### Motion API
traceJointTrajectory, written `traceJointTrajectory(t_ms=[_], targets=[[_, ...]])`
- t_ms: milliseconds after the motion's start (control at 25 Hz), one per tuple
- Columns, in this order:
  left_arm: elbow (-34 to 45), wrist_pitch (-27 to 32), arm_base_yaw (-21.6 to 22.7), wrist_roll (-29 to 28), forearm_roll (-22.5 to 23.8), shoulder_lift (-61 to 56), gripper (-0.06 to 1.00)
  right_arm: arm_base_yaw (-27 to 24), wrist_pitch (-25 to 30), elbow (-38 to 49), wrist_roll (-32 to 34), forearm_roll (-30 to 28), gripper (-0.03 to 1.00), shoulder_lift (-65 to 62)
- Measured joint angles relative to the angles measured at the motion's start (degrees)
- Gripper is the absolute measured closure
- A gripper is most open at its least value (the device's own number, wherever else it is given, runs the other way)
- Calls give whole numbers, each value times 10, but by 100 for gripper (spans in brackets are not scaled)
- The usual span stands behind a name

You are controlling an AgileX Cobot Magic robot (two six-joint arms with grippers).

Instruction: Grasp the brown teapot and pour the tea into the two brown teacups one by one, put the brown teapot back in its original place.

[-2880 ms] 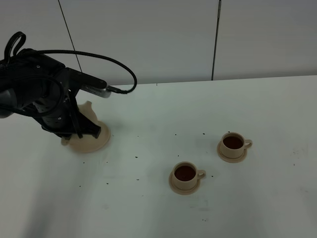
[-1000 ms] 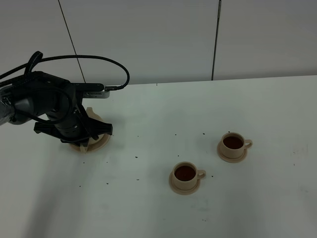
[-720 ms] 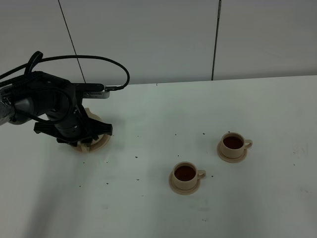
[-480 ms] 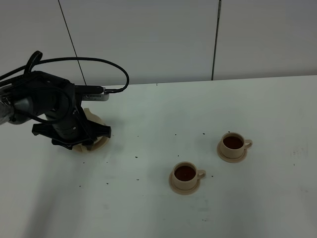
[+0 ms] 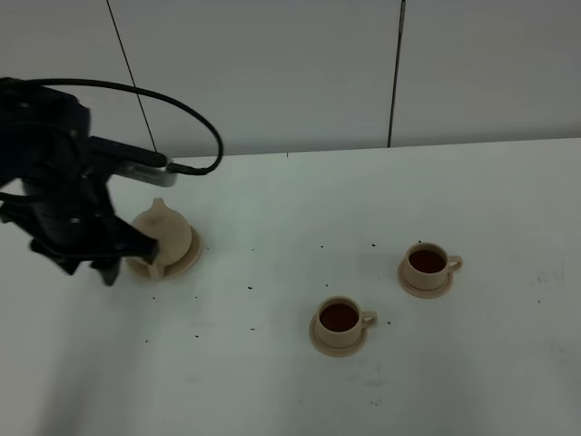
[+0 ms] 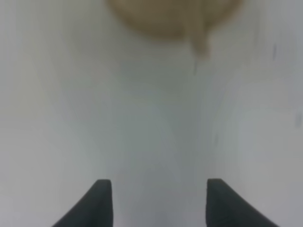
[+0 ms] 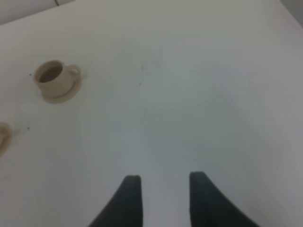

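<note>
The brown teapot (image 5: 163, 235) stands upright on its wide saucer, the original place (image 5: 184, 260), at the left of the table. In the left wrist view the teapot (image 6: 173, 16) is a blurred tan shape with its handle toward me. My left gripper (image 5: 89, 270) (image 6: 158, 203) is open and empty, held clear just left of the pot. The two brown teacups (image 5: 341, 319) (image 5: 428, 262) stand on their saucers, each holding dark tea (image 5: 339, 316). My right gripper (image 7: 163, 198) is open and empty over bare table; one teacup (image 7: 52, 74) shows far from it.
The white table (image 5: 272, 381) has small dark specks scattered between the teapot and the cups. A black cable (image 5: 195, 127) loops above the left arm. A grey panelled wall (image 5: 300, 73) runs behind the table's back edge.
My left gripper has let go of the teapot and pulled back to the left. The teapot now stands uncovered on its saucer. The cups have not moved.
</note>
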Motion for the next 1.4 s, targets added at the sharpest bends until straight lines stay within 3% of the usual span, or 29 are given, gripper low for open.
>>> traceJointTrajectory(t_ms=[80,320,920,1080,1400], targets=[[0,52,15,0,-2,-15,43,0,0,0,0,0,73,0],[39,55,58,-3,-25,-82,43,0,0,0,0,0,73,0],[333,55,186,-19,-56,-404,43,0,0,0,0,0,73,0],[406,54,192,-44,-67,-498,43,0,0,0,0,0,73,0],[514,-14,192,-62,-69,-636,43,0,0,0,0,0,73,0]])
